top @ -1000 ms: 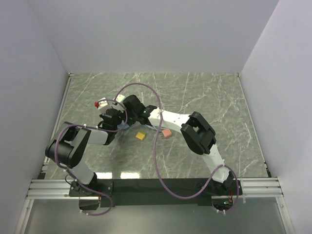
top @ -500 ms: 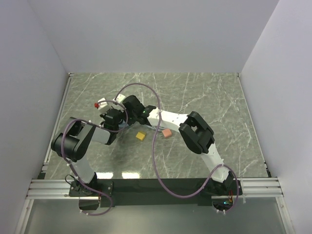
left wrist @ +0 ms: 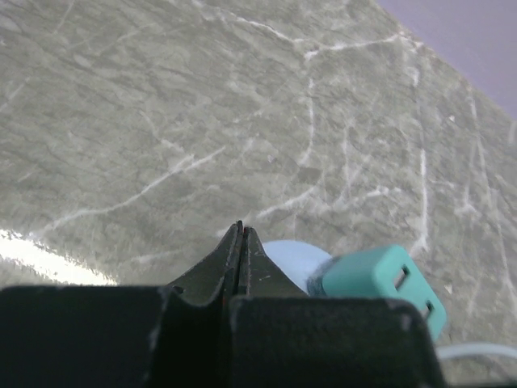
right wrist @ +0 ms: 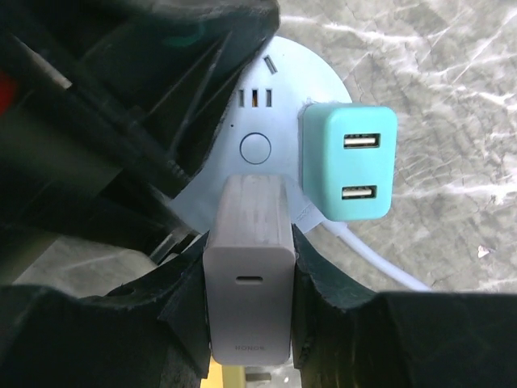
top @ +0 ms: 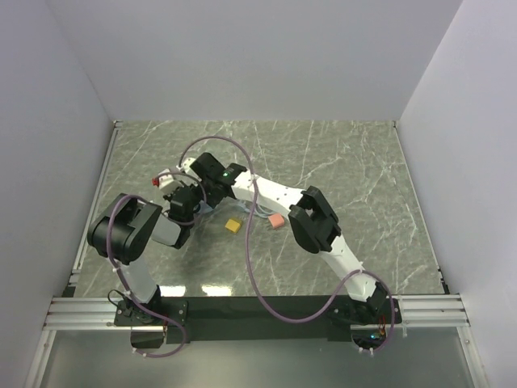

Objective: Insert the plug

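My right gripper (right wrist: pixel 249 267) is shut on the plug (right wrist: pixel 247 242), a pale grey charger block held by its two sides. The block's far end meets the round light-blue socket hub (right wrist: pixel 279 89) just below the hub's round button; whether its pins are in a socket is hidden. A teal USB charger (right wrist: pixel 349 162) sits plugged into the hub's right side. My left gripper (left wrist: pixel 241 231) is shut and empty, its tips right beside the hub (left wrist: pixel 292 252) and the teal charger (left wrist: pixel 380 283). From above, both grippers, left (top: pixel 182 199) and right (top: pixel 203 176), crowd together over the hub.
A yellow block (top: pixel 233 225) and a pink block (top: pixel 276 220) lie on the marble table (top: pixel 347 162), right of the grippers. The hub's white cord (right wrist: pixel 380 263) trails off to the right. A purple cable (top: pixel 252 242) loops over the right arm.
The right gripper has stayed over the hub with the plug still in its grip. The left arm has drawn in a little, gripper staying shut.
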Tool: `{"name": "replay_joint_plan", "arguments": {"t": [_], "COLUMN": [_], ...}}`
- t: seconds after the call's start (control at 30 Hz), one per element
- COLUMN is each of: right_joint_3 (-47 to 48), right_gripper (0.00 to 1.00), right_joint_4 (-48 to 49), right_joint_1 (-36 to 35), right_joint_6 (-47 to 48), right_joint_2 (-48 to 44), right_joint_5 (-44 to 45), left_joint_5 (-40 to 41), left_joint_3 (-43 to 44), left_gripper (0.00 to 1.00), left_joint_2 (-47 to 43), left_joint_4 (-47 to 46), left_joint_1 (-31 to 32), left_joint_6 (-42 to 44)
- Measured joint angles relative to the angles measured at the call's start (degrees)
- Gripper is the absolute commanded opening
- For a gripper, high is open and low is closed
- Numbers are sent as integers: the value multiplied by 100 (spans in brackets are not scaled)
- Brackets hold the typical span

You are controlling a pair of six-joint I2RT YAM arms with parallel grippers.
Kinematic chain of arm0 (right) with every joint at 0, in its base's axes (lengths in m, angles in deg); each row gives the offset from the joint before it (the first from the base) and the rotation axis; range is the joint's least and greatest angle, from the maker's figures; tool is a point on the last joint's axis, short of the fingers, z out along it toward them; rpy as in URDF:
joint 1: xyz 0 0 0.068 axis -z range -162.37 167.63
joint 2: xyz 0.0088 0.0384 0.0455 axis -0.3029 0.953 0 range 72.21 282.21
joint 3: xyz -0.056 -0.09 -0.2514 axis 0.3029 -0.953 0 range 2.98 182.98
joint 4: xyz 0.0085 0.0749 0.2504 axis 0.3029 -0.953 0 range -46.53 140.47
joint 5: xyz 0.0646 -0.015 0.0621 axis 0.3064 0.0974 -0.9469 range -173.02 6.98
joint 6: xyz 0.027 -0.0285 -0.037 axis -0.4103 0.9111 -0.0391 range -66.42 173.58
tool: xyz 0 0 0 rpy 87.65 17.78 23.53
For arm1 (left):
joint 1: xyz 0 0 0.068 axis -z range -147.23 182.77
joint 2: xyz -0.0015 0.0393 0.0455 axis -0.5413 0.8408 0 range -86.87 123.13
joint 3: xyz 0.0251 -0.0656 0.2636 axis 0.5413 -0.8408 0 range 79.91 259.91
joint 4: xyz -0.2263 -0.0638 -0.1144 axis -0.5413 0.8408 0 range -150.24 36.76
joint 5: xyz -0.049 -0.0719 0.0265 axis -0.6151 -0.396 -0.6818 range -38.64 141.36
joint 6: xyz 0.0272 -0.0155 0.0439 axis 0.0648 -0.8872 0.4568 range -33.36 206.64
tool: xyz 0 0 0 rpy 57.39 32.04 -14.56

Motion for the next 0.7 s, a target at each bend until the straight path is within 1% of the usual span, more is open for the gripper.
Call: {"name": "replay_joint_plan", "arguments": {"t": [0.17, 0.2, 0.33, 0.43, 0.53, 0.6, 0.7], "right_joint_3": [660, 776, 846, 459, -267, -573, -680], "right_gripper": [0, 0, 0, 0, 0, 0, 0], "right_joint_4": [-586, -686, -769, -481, 184, 503, 645], "right_joint_1": [0, 4, 22, 35, 125, 173, 216], "right_joint_6": [-55, -81, -72, -127, -334, -426, -483], "right_joint_2": [319, 374, 404, 205, -146, -284, -334], "right_joint_5": [20, -7, -22, -15, -153, -258, -367], "left_joint_5": [-284, -579, -850, -1010, -1279, -1290, -1257], "left_joint_3": [-315, -365, -407, -470, -632, -651, -671], "left_gripper": [0, 0, 0, 0, 0, 1, 2], "left_joint_2": [-24, -31, 50, 114, 44, -42, -297], "left_joint_4": [-533, -614, -837, -1058, -1182, -1091, -710], "left_joint_1": [0, 35, 24, 15, 42, 70, 127], "left_joint_6": [46, -136, -289, -286, -234, -205, -160]}}
